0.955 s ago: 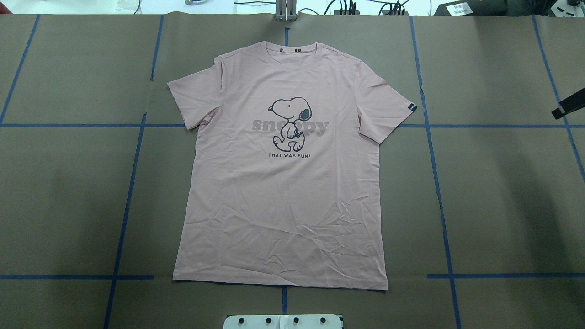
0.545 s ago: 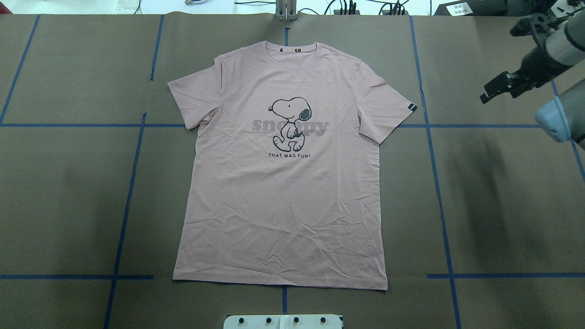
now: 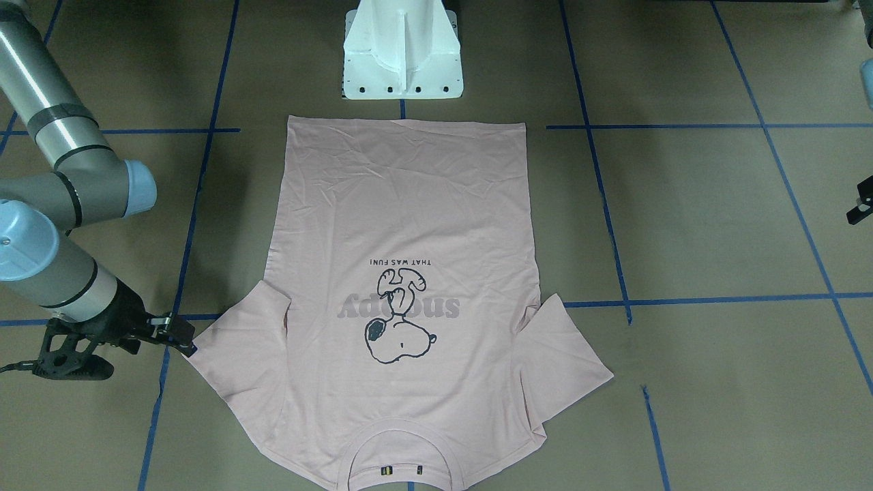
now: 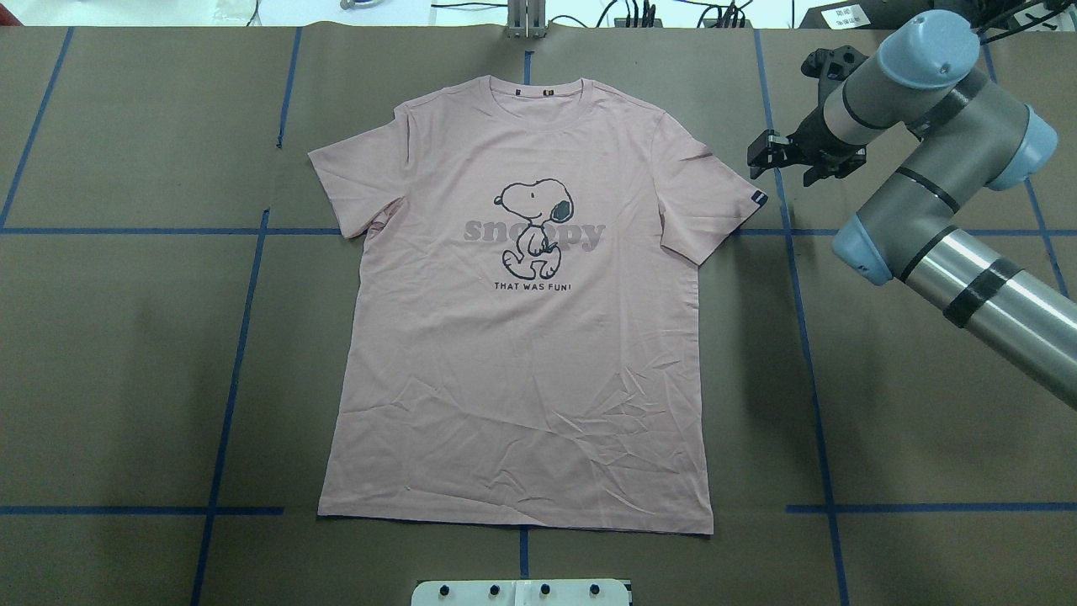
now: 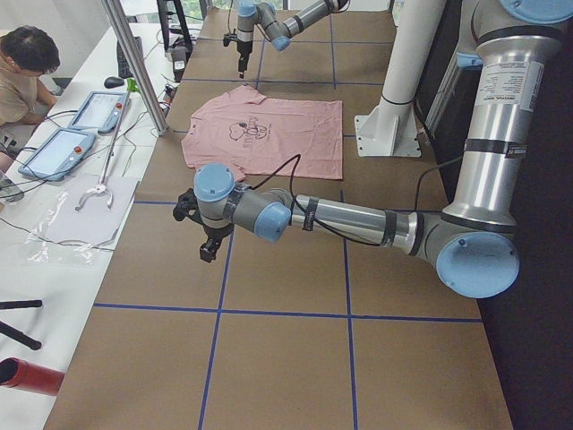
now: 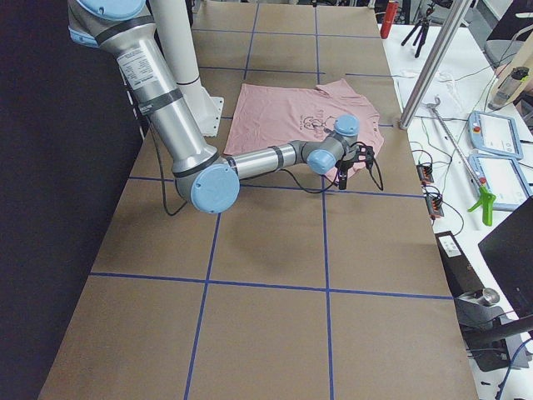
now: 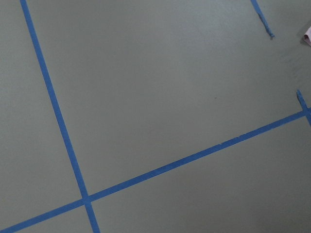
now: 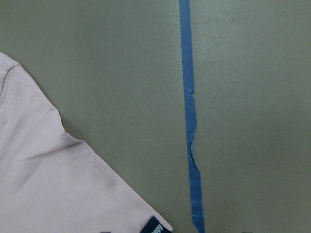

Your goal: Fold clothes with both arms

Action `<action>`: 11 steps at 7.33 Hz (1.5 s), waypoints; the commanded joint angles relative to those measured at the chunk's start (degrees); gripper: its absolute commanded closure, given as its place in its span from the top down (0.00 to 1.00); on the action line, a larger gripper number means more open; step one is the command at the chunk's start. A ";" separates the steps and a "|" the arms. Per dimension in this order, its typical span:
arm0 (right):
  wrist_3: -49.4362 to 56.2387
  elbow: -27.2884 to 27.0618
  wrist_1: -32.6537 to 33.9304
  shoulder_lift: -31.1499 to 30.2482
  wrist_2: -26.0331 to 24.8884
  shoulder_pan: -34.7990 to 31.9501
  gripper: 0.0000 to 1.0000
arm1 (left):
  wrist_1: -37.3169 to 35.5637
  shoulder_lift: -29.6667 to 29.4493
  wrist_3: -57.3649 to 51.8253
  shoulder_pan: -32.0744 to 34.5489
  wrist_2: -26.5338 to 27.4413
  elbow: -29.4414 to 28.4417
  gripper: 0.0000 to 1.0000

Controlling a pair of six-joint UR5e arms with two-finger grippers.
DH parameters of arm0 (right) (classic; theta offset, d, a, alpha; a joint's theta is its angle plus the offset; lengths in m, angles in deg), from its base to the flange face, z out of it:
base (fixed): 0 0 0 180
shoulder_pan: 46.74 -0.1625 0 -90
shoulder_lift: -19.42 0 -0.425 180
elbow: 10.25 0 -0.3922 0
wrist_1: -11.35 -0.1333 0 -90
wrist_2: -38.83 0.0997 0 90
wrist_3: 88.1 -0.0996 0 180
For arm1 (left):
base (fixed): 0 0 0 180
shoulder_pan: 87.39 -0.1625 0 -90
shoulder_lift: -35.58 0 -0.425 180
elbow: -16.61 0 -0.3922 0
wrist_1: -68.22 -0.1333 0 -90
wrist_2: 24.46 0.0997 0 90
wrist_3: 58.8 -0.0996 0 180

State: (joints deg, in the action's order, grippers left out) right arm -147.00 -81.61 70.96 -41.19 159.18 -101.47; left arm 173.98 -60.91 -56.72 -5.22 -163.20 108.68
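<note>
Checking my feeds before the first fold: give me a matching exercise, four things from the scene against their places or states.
1. T-shirt
2. right gripper
3. sleeve tag
4. left gripper

A. over bare table, away from the T-shirt
B. spread flat, print up
C. black, at a sleeve hem
D. by the tagged sleeve's outer edge

Pairs: 1-B, 2-D, 3-C, 4-A

We see the T-shirt [image 4: 522, 353] lying flat in the middle of the table [image 4: 126, 353]. Its collar [image 4: 547, 88] is on the side far from the robot. Its bottom edge is near the base [image 3: 402, 54]. The right gripper [image 4: 761, 158] is over the table, just beside the end of the sleeve [image 4: 715, 198] on the robot's right. The left gripper [image 5: 208, 249] is out on the other side, well apart from the T-shirt.
</note>
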 commanded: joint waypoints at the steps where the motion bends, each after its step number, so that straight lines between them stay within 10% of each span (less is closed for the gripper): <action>1: -7.09 1.48 -0.20 0.05 -1.78 1.47 0.68 | 0.24 -0.02 0.03 -0.34 -0.03 0.04 1.00; 9: -10.45 2.63 -0.29 0.85 -2.58 2.62 0.34 | 0.42 0.24 0.03 -0.26 -0.03 0.04 1.00; 11: -12.02 2.45 -0.37 1.28 -2.49 2.79 0.00 | 0.33 0.42 0.03 -0.25 -2.92 -0.05 1.00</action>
State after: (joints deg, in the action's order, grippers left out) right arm -157.97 -79.01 70.65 -40.21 156.63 -98.82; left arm 174.38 -60.58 -56.69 -5.49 -164.42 108.65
